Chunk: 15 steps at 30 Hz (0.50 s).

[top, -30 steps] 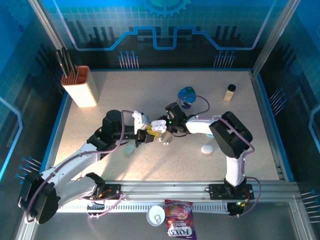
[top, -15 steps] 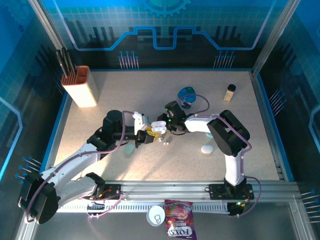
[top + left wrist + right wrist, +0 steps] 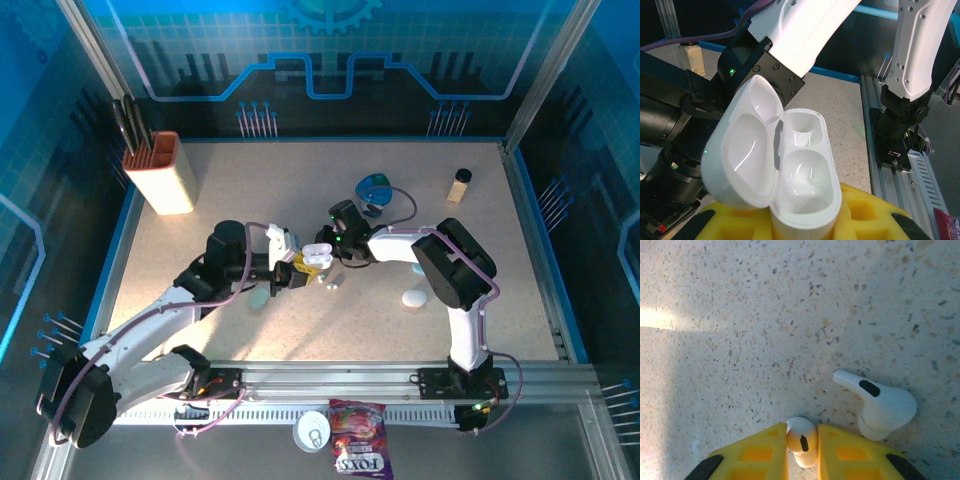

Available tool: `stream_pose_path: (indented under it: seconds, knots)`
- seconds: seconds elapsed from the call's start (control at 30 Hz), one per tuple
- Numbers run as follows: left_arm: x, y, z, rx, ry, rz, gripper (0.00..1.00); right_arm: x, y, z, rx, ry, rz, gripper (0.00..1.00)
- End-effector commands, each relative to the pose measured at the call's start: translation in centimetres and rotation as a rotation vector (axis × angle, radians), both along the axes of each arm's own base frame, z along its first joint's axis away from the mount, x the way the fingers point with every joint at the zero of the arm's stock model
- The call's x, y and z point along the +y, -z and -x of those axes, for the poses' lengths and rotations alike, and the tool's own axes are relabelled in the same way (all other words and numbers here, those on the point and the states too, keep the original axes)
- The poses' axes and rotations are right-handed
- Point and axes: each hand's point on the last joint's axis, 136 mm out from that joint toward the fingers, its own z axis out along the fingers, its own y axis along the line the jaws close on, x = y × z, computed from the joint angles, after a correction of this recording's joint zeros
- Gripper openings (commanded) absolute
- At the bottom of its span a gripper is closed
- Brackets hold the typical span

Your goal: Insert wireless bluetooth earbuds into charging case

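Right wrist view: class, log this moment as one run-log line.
left gripper: holds white charging case, lid open | right gripper: pinches white earbud | second earbud: lies on table, apart

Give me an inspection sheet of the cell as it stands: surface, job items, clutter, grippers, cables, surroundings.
Surface: speckled table, bright light band near the front.
Job's things: charging case open, both wells empty; white earbud between the right pads; loose earbud lying beside it on the table.
Clutter: knife block, small bottle, blue object, white pebble case, teal pebble case.
Grippers: left gripper shut on charging case; right gripper shut on white earbud.
Cables: purple cables along both arms, no snag seen.
Surroundings: blue walls; candy bag and white cup beyond the front rail.
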Motion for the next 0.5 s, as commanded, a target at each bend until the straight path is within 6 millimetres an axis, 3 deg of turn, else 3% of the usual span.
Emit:
stream_pose_path:
  seconds: [0.0,0.13,0.27,0.47]
  knots:
    - [-0.1,-0.1,0.4,-0.025,0.021,-0.003,0.0,-0.7,0.6,-0.4,-0.019,-0.03,0.059,0.19]
    - [0.0,-0.1,0.3,-0.021,0.013,-0.008,0.0,-0.6,-2.1,-0.7,-0.146,-0.1,0.068,0.19]
    - [0.0,-0.1,0.1,-0.016,0.002,-0.012,0.0,-1.3,-6.3,-0.6,-0.331,-0.152,0.067,0.19]
    - [-0.1,-0.1,-0.1,0.001,0.002,-0.011,0.0,-4.5,-12.1,0.8,-0.571,-0.184,0.133,0.19]
